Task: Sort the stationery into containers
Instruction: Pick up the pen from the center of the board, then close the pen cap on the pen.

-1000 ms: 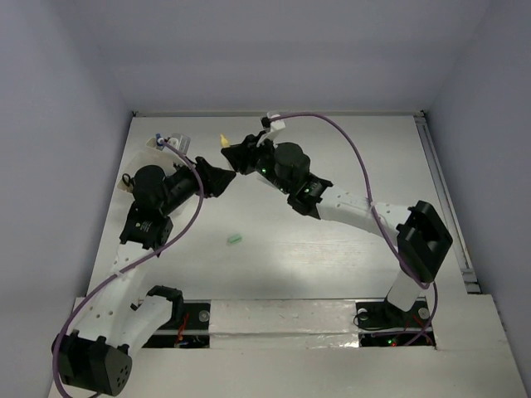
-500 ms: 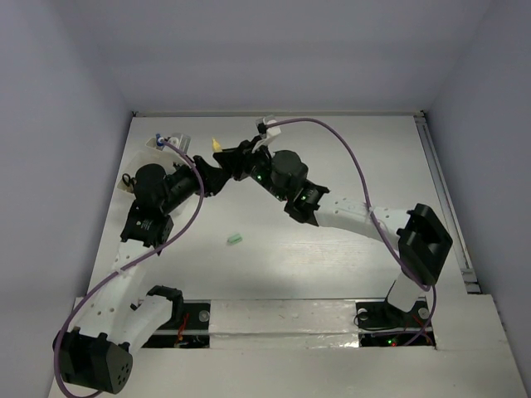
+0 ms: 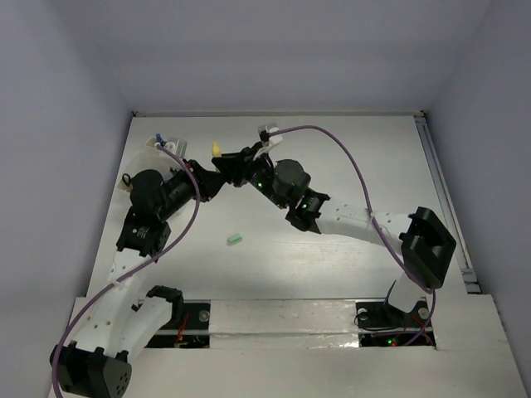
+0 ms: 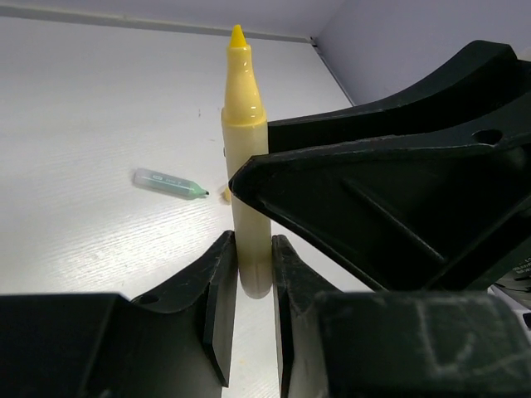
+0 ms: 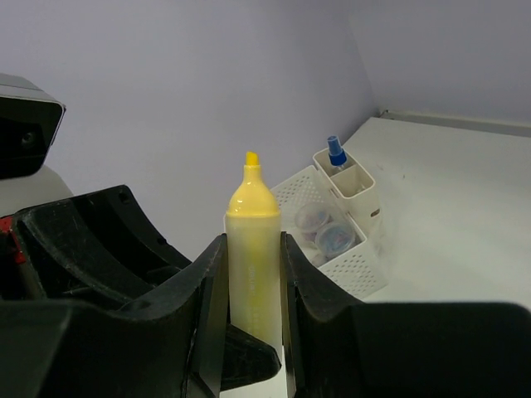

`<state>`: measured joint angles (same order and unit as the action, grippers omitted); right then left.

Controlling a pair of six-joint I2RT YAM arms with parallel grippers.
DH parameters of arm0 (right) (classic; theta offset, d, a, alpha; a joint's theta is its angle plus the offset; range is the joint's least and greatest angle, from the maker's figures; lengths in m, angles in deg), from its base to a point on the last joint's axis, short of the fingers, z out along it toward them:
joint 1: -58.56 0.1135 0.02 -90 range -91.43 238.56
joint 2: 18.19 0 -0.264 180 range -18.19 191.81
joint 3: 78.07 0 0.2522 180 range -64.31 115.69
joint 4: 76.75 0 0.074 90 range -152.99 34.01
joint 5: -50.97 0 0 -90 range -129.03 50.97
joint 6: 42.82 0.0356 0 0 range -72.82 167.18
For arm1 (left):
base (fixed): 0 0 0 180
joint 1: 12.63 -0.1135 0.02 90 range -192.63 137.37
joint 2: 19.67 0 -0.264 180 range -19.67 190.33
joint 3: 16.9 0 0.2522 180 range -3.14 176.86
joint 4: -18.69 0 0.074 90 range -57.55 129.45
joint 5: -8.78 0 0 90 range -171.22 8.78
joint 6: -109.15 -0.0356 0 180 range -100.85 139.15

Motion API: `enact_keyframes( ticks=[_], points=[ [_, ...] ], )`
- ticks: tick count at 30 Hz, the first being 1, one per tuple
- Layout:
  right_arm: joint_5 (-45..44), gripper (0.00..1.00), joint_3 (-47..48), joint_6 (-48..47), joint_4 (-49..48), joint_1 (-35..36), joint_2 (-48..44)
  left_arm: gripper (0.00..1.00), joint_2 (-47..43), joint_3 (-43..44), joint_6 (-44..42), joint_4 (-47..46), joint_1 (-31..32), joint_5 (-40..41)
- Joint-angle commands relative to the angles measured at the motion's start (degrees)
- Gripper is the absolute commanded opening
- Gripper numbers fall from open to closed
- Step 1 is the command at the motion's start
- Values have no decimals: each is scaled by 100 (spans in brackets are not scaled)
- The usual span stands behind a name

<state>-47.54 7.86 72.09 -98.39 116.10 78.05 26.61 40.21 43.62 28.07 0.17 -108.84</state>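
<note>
The yellow marker (image 4: pixel 247 166) stands upright off the table (image 3: pixel 348 157), caught between both arms at the far left-centre. The right gripper (image 5: pixel 251 245) is clenched on its barrel, a finger flat against each side. The left gripper (image 4: pixel 251 249) takes it lower down, its fingers meeting the very bottom end of the barrel, so it looks to be grasping the marker as well, only by a short bite.

The weak spot, as I judge it, is that low hold. If the right fingers let go before the left ones are firm, the long barrel could pivot in them or drop out. If either arm pulls away while both are clamped, the marker may twist or slide, and the smooth plastic gives little to bite on. The two sets of fingers also sit almost against each other, so a careless retreat could knock one gripper into the other.

The white perforated bin (image 5: pixel 353 269) stands in the far left corner, close to the side wall, with a blue-capped pen (image 5: pixel 335 154) in a tall compartment and round clear jars (image 5: pixel 333 238) in the low one. Room there is tight for the left arm. A small green marker (image 3: pixel 235 240) lies mid-table, well apart from both grippers, with open table to the right
</note>
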Motion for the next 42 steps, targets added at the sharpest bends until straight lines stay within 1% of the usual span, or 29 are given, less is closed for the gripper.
enact_keyframes(
  ticks=[1,3,4,6,7,9,11,12,13,15,16,18,20,22,23,27,29,30,33,35,36,37,39,40,41,42],
  points=[
    [34,2,-255,-30,41,223,-386,0,-233,42,-197,-511,-76,591],
    [-19,6,-360,-47,147,223,-466,0,-277,42,-267,-476,-76,538],
    [7,17,-387,-65,191,223,-510,0,-312,42,-285,-476,-76,503],
    [244,28,-422,-4,419,13,-651,0,-348,42,-329,-476,-76,407],
    [393,39,-492,127,489,-84,-712,0,-365,42,-372,-467,-76,293],
    [1033,52,-562,347,674,-453,-949,0,-383,42,-399,-476,-76,91],
    [1394,55,-668,497,841,-743,-1125,0,-409,50,-434,-467,-76,-59],
    [1727,58,-755,541,815,-883,-1308,0,-409,59,-443,-458,-76,-199],
    [1817,61,-843,585,789,-1146,-1406,0,-418,68,-460,-458,-76,-261],
    [1783,62,-1089,525,858,-1376,-1590,0,-436,103,-478,-458,-76,-445],
    [1739,62,-1142,498,1103,-1594,-1618,0,-479,103,-478,-467,-76,-490],
    [1460,59,-1292,428,1368,-1824,-1627,0,-541,86,-461,-537,-76,-604],
    [1230,57,-1362,454,1780,-2218,-1487,0,-629,68,-417,-616,-76,-815],
    [652,57,-1302,323,2245,-2431,-1294,0,-716,33,-364,-660,-76,-912],
    [501,57,-1231,226,2709,-2579,-1049,0,-752,33,-355,-669,-76,-904],
    [-132,59,-792,-12,3740,-2634,-441,0,-814,120,-469,-459,258,-711],
    [-125,60,-739,58,3908,-2634,-274,0,-875,156,-574,-301,381,-456],
    [24,61,-739,84,3926,-2634,-134,0,-893,182,-610,-248,486,-325],
    [191,63,-695,76,4058,-2634,200,0,-989,209,-671,-177,601,-192],
    [253,61,-477,-222,4328,-2634,376,0,-1051,226,-706,-133,654,-148],
    [88,60,-388,-327,4461,-2634,464,0,-1060,235,-715,-124,654,-121],
    [34,55,-309,-703,4567,-2634,570,0,-1086,235,-724,-98,723,-60],
    [78,53,-20,-1310,4866,-2634,658,0,-1112,244,-750,-72,785,-16],
    [147,52,87,-2052,4971,-2634,737,0,-1113,252,-742,-72,786,10],
    [340,52,140,-2582,5016,-2634,755,0,-1121,253,-751,-72,786,19],
    [733,52,149,-3074,5008,-2634,764,0,-1130,253,-751,-63,786,11]
  ],
)
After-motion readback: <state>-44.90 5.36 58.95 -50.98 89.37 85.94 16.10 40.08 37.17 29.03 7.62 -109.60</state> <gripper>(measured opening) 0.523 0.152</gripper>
